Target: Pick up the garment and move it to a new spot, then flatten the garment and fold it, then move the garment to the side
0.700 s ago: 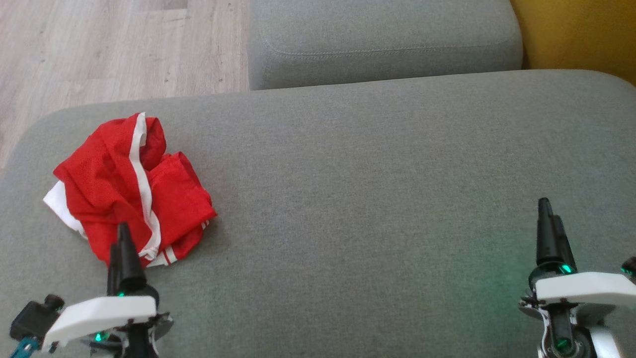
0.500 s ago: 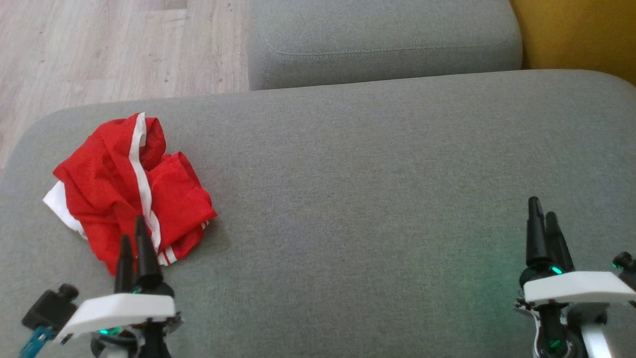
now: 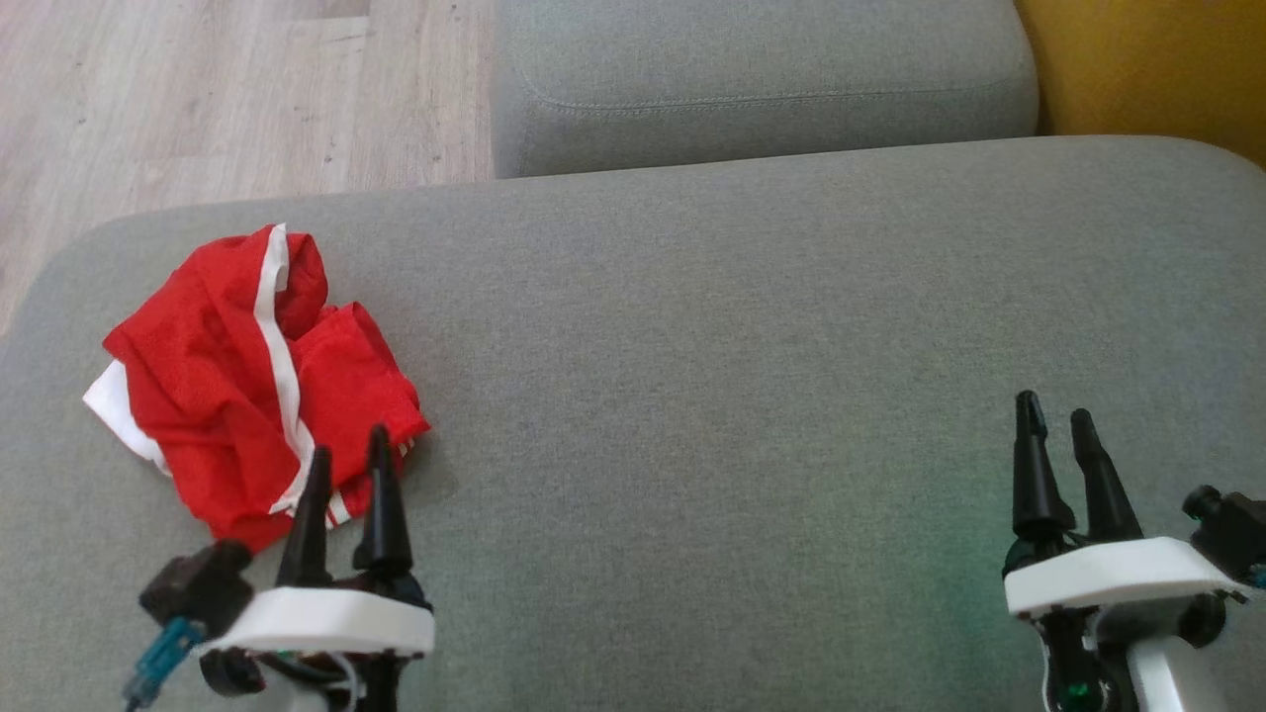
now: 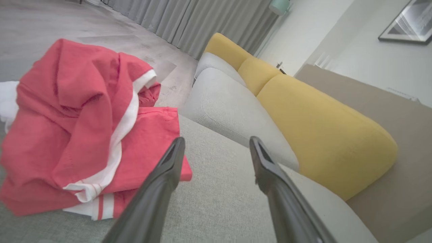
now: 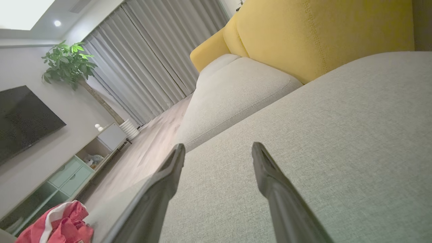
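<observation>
Garment (image 3: 252, 381) is seen bunched in a red heap w/ white trim at the far left of the grey seat (image 3: 742, 326), close to its left edge, w/ the floor (image 3: 198, 89) beyond. Not lifted yet, so the pick-up is judged to be the step in hand, w/ nothing of the task done.

Left gripper (image 3: 350, 442) is moving rightward past the heap's near right corner, fingers spread apart, nothing between them. In the wrist view one finger overlaps the cloth's corner, but actual contact can't be told. Right gripper (image 3: 1054, 405) is well apart on the right over bare seat, fingers also spread, nothing held.

How it'd prob be done best: the heap should be approached from above, not from the side, or it just gets shoved toward the edge. A thick fold nr the middle should be pinched, not the thin striped hem, so the whole lot comes up in one go. Fingers should be pressed a bit into the soft seat before closing. The bare middle of the seat looks like the obvious drop spot, w/ plenty of room for flattening w/ both arms.
</observation>
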